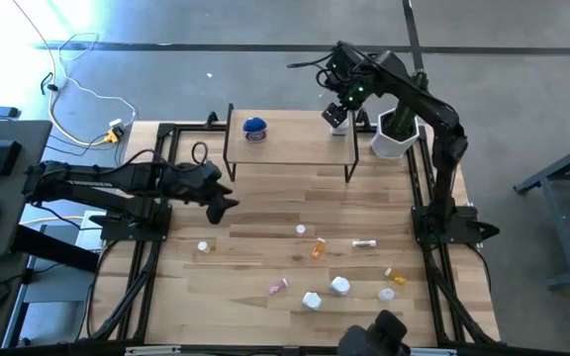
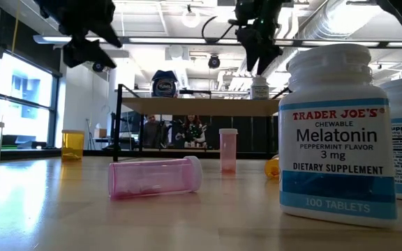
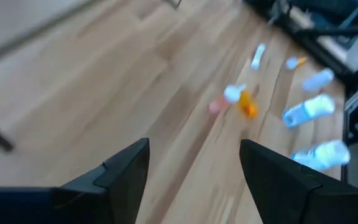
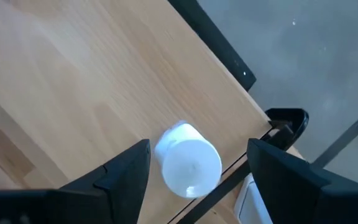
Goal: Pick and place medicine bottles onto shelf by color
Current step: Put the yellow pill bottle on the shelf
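Note:
The shelf (image 1: 295, 148) stands at the table's far side. A blue-lidded jar (image 1: 255, 129) stands on its top board, and a white bottle (image 1: 339, 118) stands upright at the board's right end. My right gripper (image 4: 199, 144) hangs open just above that white bottle (image 4: 188, 160), a finger on either side and clear of it. My left gripper (image 1: 228, 205) is open over bare table at the left, with nothing between its fingers (image 3: 194, 143). Several white, orange and pink bottles (image 1: 318, 247) lie scattered near the table's front.
A white plant pot (image 1: 396, 133) stands beside the shelf's right end, close to my right arm. In the low view a pink bottle (image 2: 155, 176) lies on its side, and a tall white Melatonin bottle (image 2: 337, 132) stands close to the camera. Bare wood lies between the shelf and the bottles.

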